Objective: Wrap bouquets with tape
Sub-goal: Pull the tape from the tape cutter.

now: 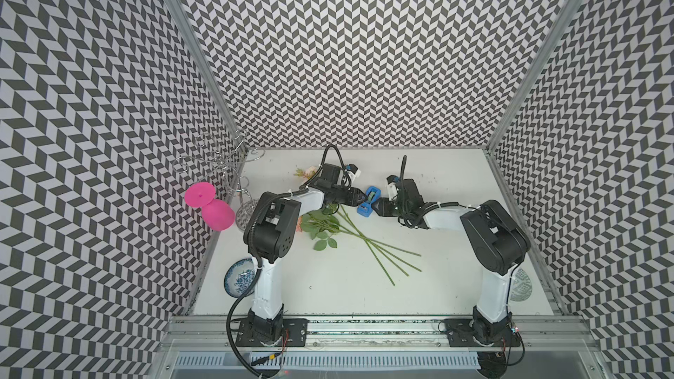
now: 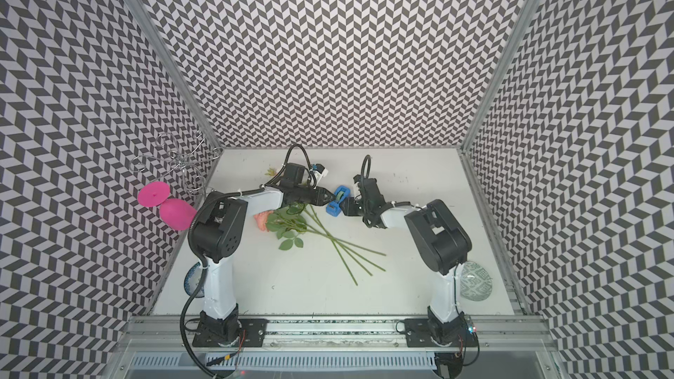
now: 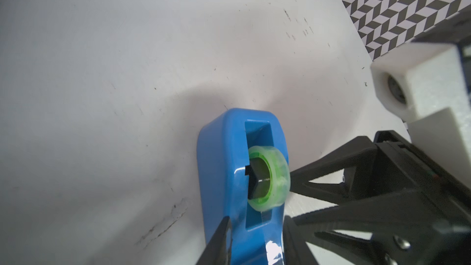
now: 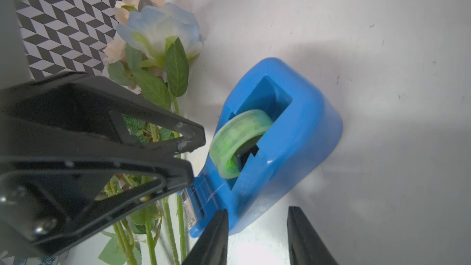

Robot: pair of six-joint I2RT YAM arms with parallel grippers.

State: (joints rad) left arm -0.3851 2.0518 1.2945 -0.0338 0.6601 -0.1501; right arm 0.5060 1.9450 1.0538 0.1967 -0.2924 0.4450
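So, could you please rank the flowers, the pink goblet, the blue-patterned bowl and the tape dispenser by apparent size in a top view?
1. bouquets
2. pink goblet, though raised nearer the camera
3. blue-patterned bowl, partly hidden by the left arm, so unsure against the goblet
4. tape dispenser

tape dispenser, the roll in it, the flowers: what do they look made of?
Tape dispenser: moulded plastic, glossy blue, judging by the smooth rounded edges and bright highlights.
Roll: thin translucent film, green-tinted, with a soft sheen.
Flowers: probably artificial, with cloth-like petals, leaves with even printed-looking veins and uniform, plastic-looking stems. I can't be certain.
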